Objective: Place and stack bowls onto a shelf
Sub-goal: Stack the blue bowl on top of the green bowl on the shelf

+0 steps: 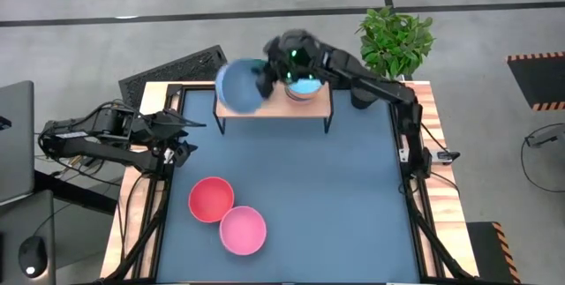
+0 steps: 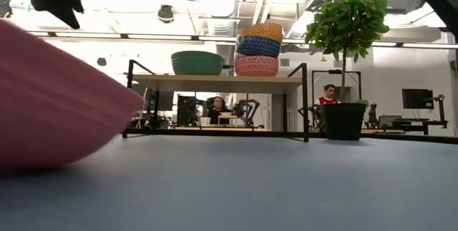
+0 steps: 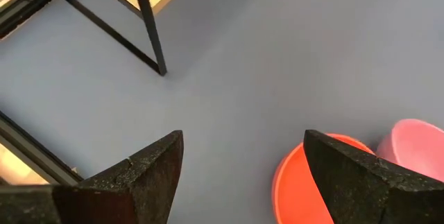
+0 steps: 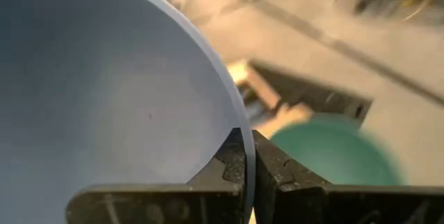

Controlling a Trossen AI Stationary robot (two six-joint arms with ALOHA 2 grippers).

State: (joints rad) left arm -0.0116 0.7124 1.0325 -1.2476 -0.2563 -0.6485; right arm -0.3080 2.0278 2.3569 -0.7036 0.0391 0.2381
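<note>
The grey-blue bowl [image 4: 104, 92], rim pinched in the right gripper [image 4: 248, 156] jaws, should settle level into the green bowl [image 4: 333, 148], frame's lower right; left gripper [image 3: 243, 175] gapes empty.

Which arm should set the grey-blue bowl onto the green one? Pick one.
Right. Its claw is already shut on the grey-blue bowl's rim, above the shelf near the green bowl. The left claw is open down by the red bowl.

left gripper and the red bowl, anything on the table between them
Nothing: in the high view only bare blue table lies between the open left gripper and the red bowl. The left wrist view agrees.
</note>
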